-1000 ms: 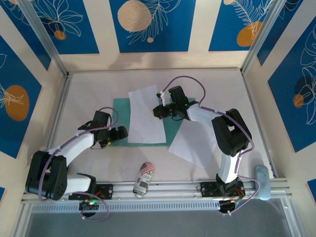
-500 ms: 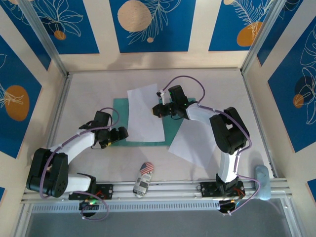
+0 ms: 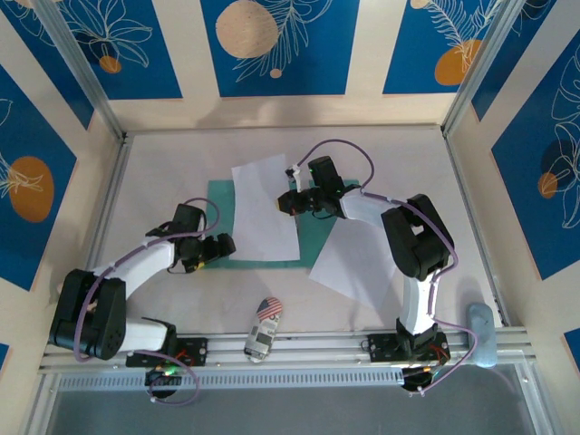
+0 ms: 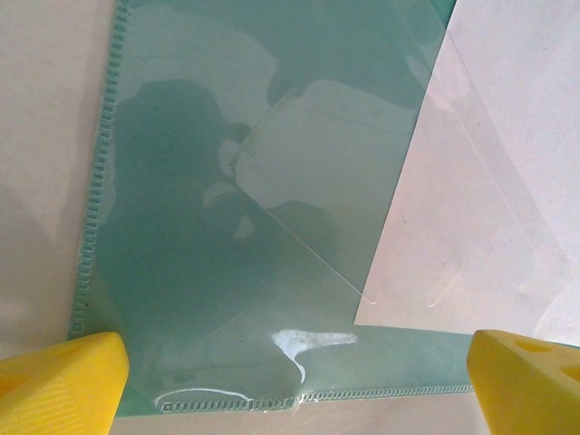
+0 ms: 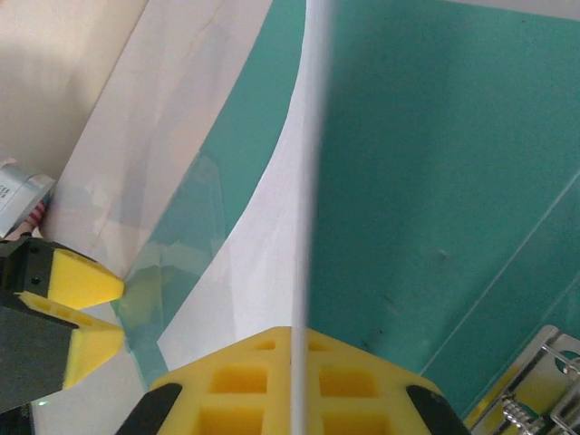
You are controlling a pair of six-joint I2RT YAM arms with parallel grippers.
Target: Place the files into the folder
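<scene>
Pinching a thin white rectangular paper sheet (image 3: 263,213) in the right gripper (image 5: 299,344), flat teal-green card folder (image 3: 220,196) beneath; holding the left gripper (image 4: 290,372) spread wide over the folder's corner.

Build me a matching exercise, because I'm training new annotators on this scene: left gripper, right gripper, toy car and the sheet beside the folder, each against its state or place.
1 left gripper
2 right gripper
3 toy car
4 loose sheet

A at the table's near edge
B shut on the upper sheet lying over the folder
C open, at the folder's near left corner
D flat, mostly right of the folder

Pairs: 1-C, 2-B, 3-A, 4-D
</scene>
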